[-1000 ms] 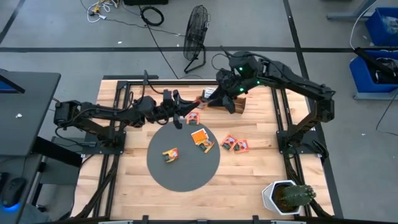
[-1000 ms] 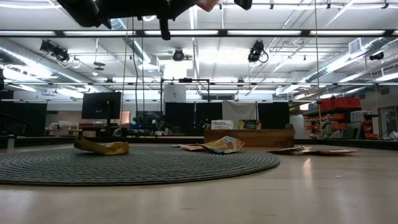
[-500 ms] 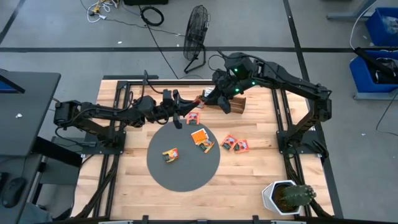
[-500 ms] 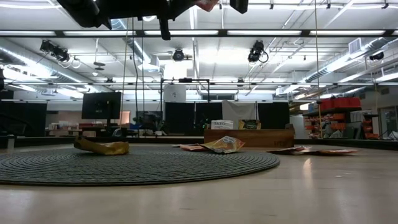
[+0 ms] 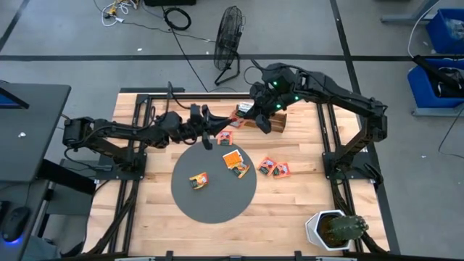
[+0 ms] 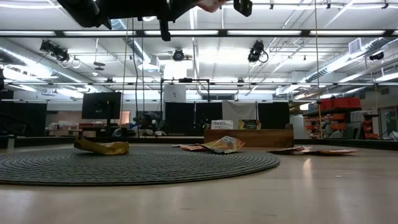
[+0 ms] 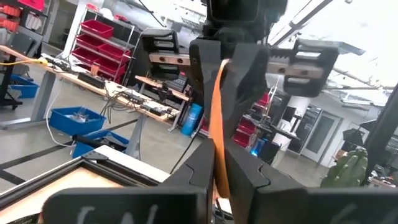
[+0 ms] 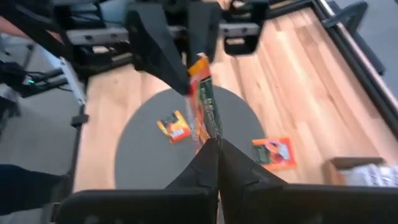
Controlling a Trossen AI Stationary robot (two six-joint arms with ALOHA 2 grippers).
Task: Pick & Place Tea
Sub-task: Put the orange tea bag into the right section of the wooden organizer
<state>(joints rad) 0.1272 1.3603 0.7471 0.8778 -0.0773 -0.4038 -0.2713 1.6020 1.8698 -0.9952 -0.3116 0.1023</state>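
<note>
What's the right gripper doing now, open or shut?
Shut on the orange tea packet: its wrist view shows the right gripper with fingers pinched together on the packet's edge.

Tea packets (image 5: 247, 109) in the wooden box (image 5: 270, 119) sit under the right arm.

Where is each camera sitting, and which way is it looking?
High view: above the table, looking straight down; left arm and right arm both show.
Low view: at table-top height, looking level across the grey disc into the room; only arm parts show along the top.
Left wrist view: on the left arm, looking past the left pincer at the right pincer.
Right wrist view: on the right arm, looking past its own pincer, over the disc, toward the left pincer.
Shared: both wrist views show the orange tea packet the right pincer grips.
</note>
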